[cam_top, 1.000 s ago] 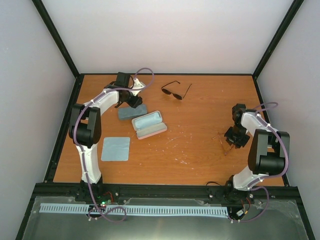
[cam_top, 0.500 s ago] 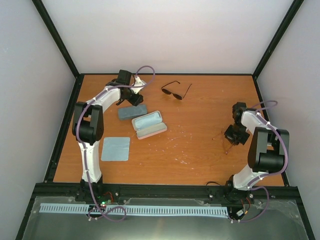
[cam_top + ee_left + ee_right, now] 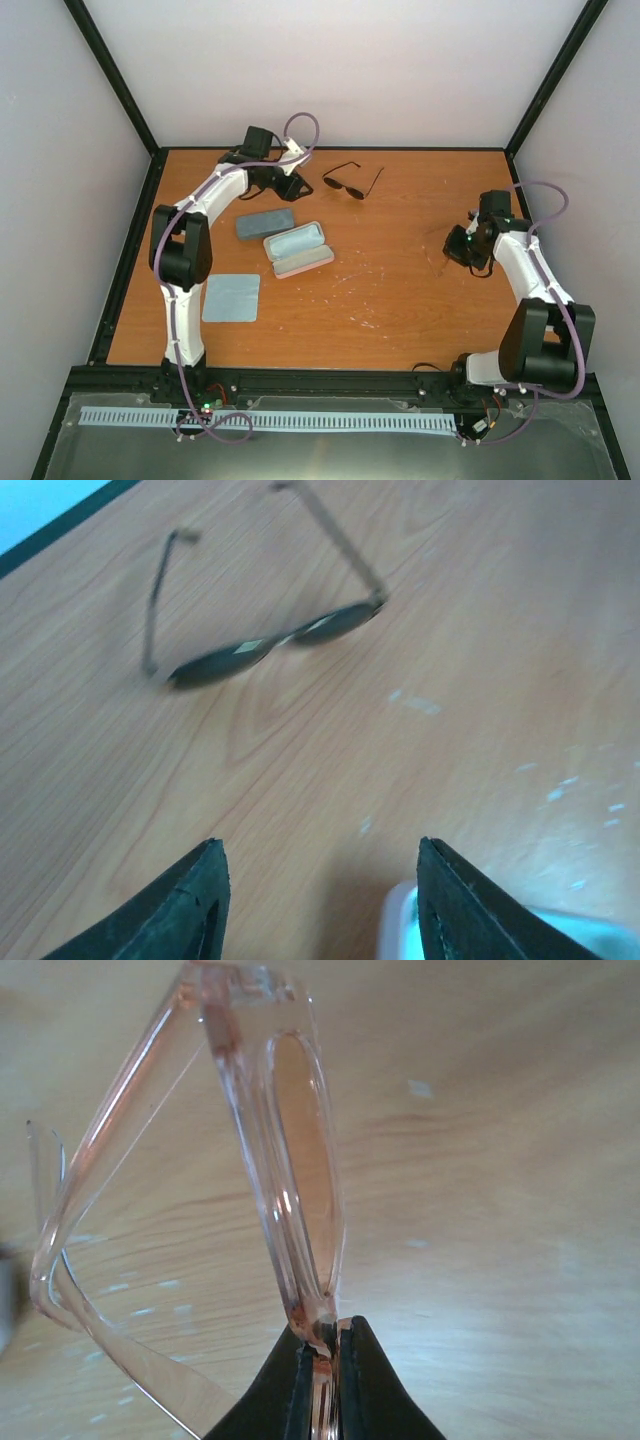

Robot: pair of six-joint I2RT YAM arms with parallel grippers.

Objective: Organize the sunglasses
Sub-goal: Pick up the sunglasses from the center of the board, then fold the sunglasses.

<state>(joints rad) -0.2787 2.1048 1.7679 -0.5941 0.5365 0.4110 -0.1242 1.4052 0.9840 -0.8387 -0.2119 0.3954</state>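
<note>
While the table carries most items on its left half, both arms reach out over it. Left gripper hangs near the far edge with jaws apart and nothing between them. It's aimed at the black sunglasses, which lie temples unfolded just ahead, around mid far edge. Right gripper is near the right edge, pinched tight on the pale clear-red sunglasses by one thin bit of frame; looks lifted off the wood. Light-blue cloth sits by the left edge, with the open pink case and blue-grey case side by side beyond it.

Risks:
- The pinch is tiny and off-centre, so a fast swing likely pivots or drops the frame.
- Unfolded temples can snag the case rim.
- The black frame is low and thin, so fingers may just skid it.
</note>
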